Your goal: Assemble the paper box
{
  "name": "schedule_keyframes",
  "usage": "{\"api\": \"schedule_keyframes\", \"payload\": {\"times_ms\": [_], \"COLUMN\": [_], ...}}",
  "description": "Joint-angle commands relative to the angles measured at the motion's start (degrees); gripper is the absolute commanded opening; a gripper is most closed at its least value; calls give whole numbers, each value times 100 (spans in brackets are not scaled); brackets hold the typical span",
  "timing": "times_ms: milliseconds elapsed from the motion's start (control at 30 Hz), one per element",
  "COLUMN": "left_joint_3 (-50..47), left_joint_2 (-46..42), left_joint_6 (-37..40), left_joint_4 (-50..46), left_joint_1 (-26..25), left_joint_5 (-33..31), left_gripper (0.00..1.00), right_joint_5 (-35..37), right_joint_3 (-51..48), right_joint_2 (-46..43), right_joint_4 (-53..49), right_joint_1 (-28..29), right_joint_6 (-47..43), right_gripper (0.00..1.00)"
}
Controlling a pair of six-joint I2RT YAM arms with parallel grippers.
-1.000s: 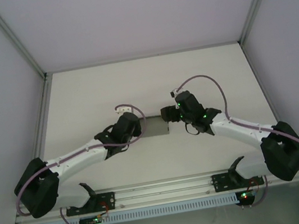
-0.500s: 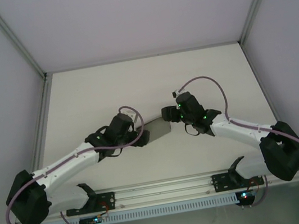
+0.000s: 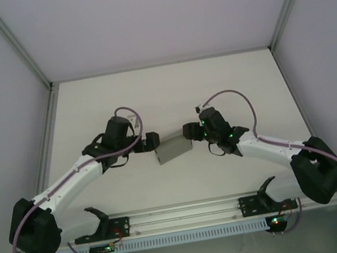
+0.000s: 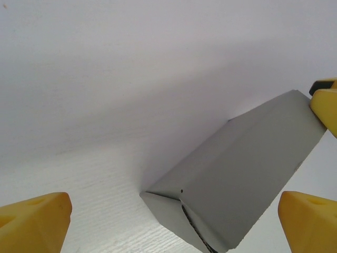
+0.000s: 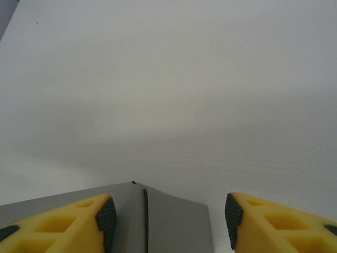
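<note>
The white table (image 3: 89, 113) spreads under me, and the grey paper box (image 3: 173, 149) lies folded at its middle, between my two hands. My left gripper (image 4: 172, 208) is spread wide around one end. My right gripper (image 5: 166, 208) is released too, one finger over the other end.

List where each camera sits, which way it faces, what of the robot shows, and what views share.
Top external: above and behind the bases, looking down at the table; both arms show, left gripper and right gripper flanking the paper box.
Left wrist: on the left wrist, facing the box's end between its open yellow fingers; a right gripper finger shows at the far end.
Right wrist: on the right wrist, facing across the table; its open fingers straddle the box's corner.
Shared: all three show the box.
</note>
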Motion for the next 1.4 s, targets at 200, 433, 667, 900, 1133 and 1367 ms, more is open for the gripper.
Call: {"api": "schedule_keyframes", "payload": {"times_ms": [200,433,667,900,1133,1367], "left_joint_3": [-774,-1372,-2154,-2399,-2326,-1718], "left_joint_2": [70,104,278,909,1110,572], "left_joint_6": [-516,-936,-1696,-2114,-2119,-1632], "left_joint_4": [581,1170,2183,2883,2974,2019], "left_joint_1": [202,341,429,526,562,595], "left_joint_5": [736,937,1409,1850,2096,1692], "left_gripper": [86,72,60,11,1,27], "right_joint_5": [-7,-68,-141,-353,-398,-553], "right_joint_3": [-486,-619,-744,-929,-1096,-897], "right_joint_2": [390,377,440,585,566,480], "right_joint_4": [-1497,-1578,-1524,-1152,-904,-944], "right_joint_1": [89,85,63,65,75,50], "right_joint_6": [114,222,239,220,205,111], "right_gripper": [55,54,50,32,16,12]}}
